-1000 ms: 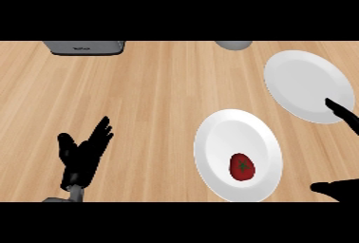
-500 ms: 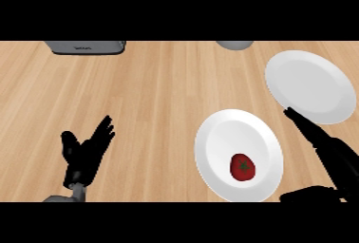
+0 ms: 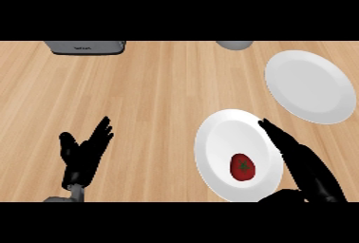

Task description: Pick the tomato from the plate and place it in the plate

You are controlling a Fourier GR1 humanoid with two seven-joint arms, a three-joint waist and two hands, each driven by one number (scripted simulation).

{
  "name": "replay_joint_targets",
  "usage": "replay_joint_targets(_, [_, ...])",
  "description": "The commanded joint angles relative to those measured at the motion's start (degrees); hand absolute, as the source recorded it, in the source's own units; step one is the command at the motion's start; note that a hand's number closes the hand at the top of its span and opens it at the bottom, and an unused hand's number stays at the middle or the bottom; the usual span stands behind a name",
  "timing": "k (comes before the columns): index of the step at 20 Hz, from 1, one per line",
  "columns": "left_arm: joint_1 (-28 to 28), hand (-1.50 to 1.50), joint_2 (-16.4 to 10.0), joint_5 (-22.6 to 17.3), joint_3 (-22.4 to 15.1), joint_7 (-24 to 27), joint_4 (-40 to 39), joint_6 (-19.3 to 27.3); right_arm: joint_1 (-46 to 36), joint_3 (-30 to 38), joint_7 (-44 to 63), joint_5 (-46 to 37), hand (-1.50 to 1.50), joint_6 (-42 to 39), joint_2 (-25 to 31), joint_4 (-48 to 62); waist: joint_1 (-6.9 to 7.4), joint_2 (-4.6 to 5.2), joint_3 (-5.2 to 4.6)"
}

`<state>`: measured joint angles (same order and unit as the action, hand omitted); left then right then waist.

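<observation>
A red tomato with a green stem lies on the lower part of the near white plate. A second white plate sits bare at the far right. My right hand is open, its straight fingers stretched over the near plate's right rim, just right of the tomato and not touching it; its thumb shows at the bottom edge below the tomato. My left hand rests open at the lower left, fingers up, far from both plates.
A grey appliance stands at the counter's far left edge. A grey round object shows at the top centre. Bare wooden counter spreads between my left hand and the plates.
My right hand has moved left from the right edge, over the near plate's right rim, closing in on the tomato. The left hand and the tomato have stayed put.
</observation>
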<state>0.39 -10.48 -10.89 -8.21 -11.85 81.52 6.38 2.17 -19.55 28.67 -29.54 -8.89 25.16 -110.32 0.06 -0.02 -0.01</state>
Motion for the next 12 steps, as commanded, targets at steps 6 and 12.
replay_joint_targets(6, [2.5, 0.0, 1.7, 2.5, 0.7, 0.2, 1.7, -0.9, -0.9, -4.6, 2.7, -9.8, -1.5, -0.6, -8.9, 2.8, 0.06, -0.02, 0.0])
replay_joint_targets(12, [-0.1, 0.0, 3.8, 4.0, 0.7, -1.4, 2.2, -0.1, 0.3, -3.1, 1.8, -15.4, -1.5, 0.2, -9.3, 5.9, -0.05, -0.02, 0.01])
